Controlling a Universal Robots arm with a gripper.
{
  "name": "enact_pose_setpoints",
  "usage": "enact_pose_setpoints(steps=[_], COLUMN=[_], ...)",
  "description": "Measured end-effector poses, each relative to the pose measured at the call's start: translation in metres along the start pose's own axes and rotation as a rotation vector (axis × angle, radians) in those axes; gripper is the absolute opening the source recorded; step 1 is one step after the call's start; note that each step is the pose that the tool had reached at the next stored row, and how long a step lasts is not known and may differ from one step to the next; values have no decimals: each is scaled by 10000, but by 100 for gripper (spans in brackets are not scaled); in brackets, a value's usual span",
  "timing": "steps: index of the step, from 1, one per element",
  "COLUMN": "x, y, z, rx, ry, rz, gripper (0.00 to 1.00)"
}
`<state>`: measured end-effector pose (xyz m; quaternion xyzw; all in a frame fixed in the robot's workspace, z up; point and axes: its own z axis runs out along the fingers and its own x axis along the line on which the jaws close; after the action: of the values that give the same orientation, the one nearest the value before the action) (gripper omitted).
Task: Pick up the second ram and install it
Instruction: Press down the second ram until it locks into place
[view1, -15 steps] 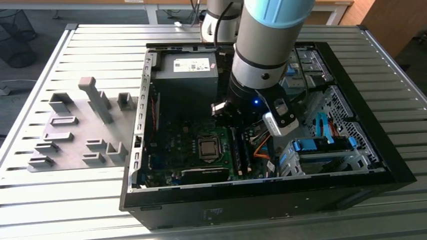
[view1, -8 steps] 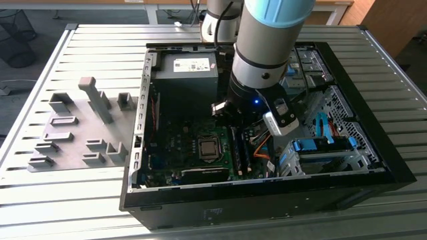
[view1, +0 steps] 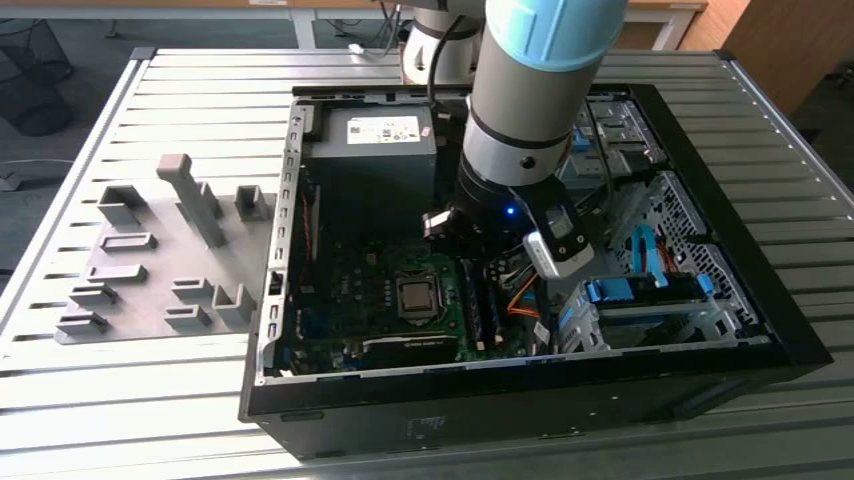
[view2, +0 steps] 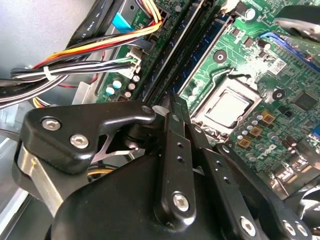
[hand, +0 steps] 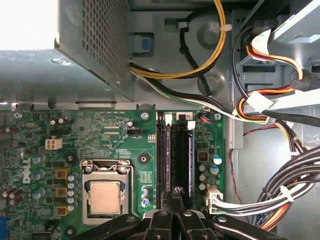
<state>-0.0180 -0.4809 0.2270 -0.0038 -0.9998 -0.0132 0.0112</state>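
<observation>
My gripper (view1: 483, 258) is down inside the open computer case (view1: 747, 300), over the memory slots beside the processor socket (hand: 105, 196). In both wrist views its two black fingers (view2: 175, 150) come together to a narrow tip. The second ram (hand: 176, 160) appears edge-on as a dark thin strip, standing in the slot row on the green motherboard (hand: 100, 135). It runs straight out from between the fingertips of the gripper (hand: 175, 200), which is shut on nothing. A blue-edged slot (hand: 190, 160) lies alongside it. I cannot tell how deep the stick sits.
Bundles of coloured cables (hand: 280, 200) run close beside the slots, and the grey power supply box (hand: 75, 55) sits past the board. Blue drive brackets (view1: 641, 290) fill the case's side at the exterior view's right. Grey holder blocks (view1: 160, 250) stand on the slatted table outside the case.
</observation>
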Motion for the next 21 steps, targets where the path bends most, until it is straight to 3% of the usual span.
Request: enact_pose_setpoints(steps=[6, 11, 14, 16, 21], x=[-1, -2, -2, -3, 3], y=[9, 6, 6, 10, 13], z=[41, 124, 127, 93, -119], rx=[-1, 9, 26, -19, -7], ry=[0, 4, 10, -6, 0], rz=[-1, -1, 1, 0, -1], gripper=[11, 11, 11, 11, 11])
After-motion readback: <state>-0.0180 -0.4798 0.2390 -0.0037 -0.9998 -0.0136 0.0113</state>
